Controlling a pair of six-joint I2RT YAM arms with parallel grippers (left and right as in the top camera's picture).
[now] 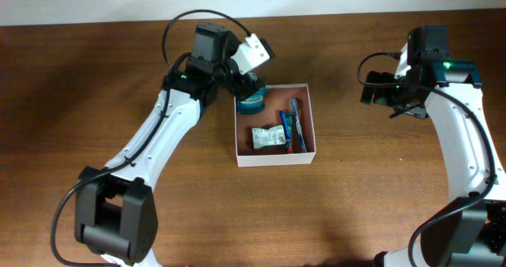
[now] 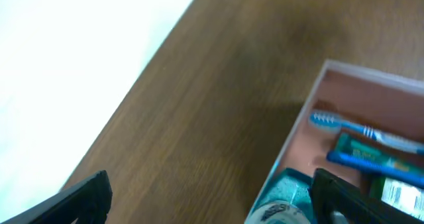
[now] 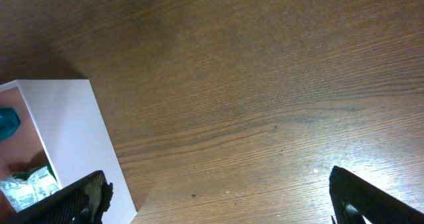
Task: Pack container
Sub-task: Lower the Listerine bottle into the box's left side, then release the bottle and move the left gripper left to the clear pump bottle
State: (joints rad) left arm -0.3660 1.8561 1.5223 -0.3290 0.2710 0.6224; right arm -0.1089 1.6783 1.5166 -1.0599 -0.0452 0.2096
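Teal bottle (image 1: 251,101) stands in the upper-left corner of the container (image 1: 277,158); my left gripper (image 2: 209,187) hangs released over it, so I should lift straight up.

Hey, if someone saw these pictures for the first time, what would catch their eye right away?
The white container in the middle of the dark wooden table stands out, holding a teal bottle in its far left corner, a packet and a toothbrush. The left gripper hangs open over that corner. The right gripper hovers open above bare wood to the right.
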